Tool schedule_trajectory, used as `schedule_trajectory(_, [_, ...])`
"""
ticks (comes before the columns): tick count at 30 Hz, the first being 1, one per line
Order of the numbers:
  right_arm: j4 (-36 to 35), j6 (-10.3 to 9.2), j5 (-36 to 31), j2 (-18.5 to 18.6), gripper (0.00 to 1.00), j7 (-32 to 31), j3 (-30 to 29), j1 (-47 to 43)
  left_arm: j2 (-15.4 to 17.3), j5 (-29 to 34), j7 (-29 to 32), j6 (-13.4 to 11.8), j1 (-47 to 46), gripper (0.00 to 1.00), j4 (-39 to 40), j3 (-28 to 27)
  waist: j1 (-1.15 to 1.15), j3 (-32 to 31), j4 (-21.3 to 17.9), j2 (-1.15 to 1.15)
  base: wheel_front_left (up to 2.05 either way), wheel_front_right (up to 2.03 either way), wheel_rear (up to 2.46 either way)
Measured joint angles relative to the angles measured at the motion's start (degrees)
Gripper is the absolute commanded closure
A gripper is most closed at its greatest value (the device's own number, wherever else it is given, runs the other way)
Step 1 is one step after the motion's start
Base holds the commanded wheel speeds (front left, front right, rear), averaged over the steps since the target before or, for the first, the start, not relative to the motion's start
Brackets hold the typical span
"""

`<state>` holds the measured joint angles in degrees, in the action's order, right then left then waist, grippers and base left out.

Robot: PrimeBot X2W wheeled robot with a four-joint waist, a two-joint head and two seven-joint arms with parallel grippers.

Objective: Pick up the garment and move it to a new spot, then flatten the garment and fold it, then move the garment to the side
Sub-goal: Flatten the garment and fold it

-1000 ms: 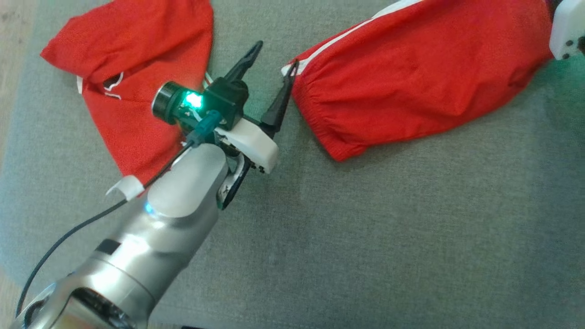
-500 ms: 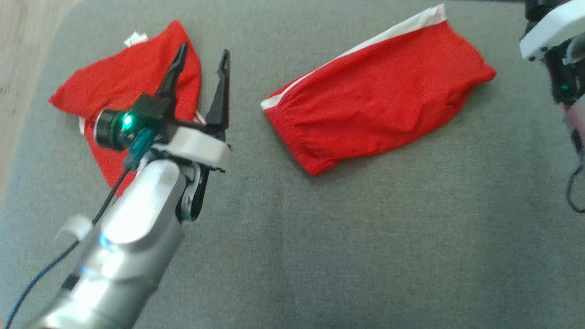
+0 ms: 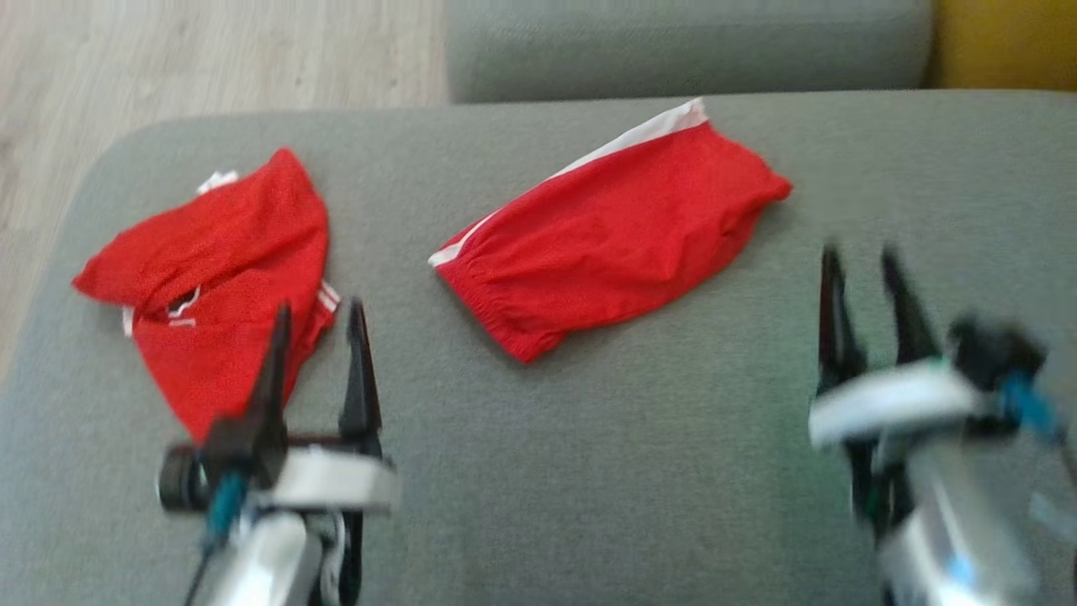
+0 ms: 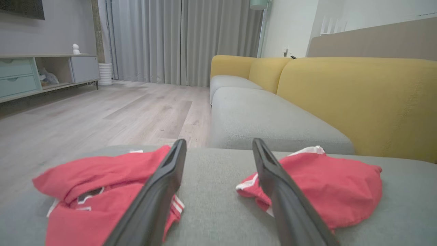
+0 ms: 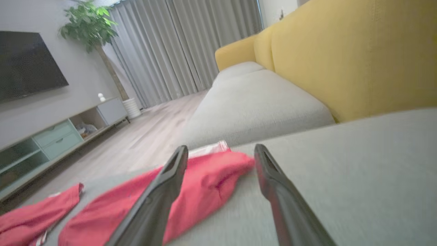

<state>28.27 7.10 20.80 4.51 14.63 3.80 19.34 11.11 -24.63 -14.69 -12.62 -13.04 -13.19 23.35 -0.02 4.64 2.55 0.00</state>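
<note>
Apart on the grey cushion (image 3: pixel 589 471) by wood floor (image 3: pixel 210 59) are laid a folded red garment (image 3: pixel 606 244) and a crumpled garment (image 3: pixel 219 278), left gripper (image 3: pixel 318 308) and right gripper (image 3: pixel 860 254) held open.

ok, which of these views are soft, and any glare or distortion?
Head view: motion blur across the frame, worst on the right gripper; left gripper smeared too. Left wrist view: sharp, even light, no glare; crumpled garment and folded garment read crisp. Right wrist view: mildly soft, scene tilted, reds washed to pink.
</note>
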Motion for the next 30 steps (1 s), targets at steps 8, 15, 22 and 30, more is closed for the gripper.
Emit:
schedule_trajectory(8, [-6.5,0.0,-3.7,-1.2,0.0,0.0,0.9,-13.4,-3.3,3.8,0.0,2.6,10.5,0.0,1.1,-3.5,0.0,-1.6,-1.9,0.0,0.0,0.0,0.0])
schedule_trajectory(15, [-7.2,0.0,-6.2,-1.6,0.0,-0.7,0.5,-10.5,-5.0,6.7,0.0,5.7,8.5,0.0,1.1,-5.2,0.01,1.4,-0.5,0.0,0.0,0.0,0.0])
schedule_trajectory(22, [-1.3,0.0,-11.4,-1.2,0.0,-7.5,-6.1,5.2,-7.1,8.3,0.0,7.8,2.1,0.0,0.5,-5.6,0.03,7.7,2.5,0.0,0.0,0.0,0.0])
schedule_trajectory(30, [15.8,0.0,-16.3,3.3,0.0,-13.7,-17.5,21.8,-8.2,8.7,0.0,9.1,-0.8,0.0,-1.0,-5.5,0.04,13.1,8.4,0.0,0.0,0.0,0.0])
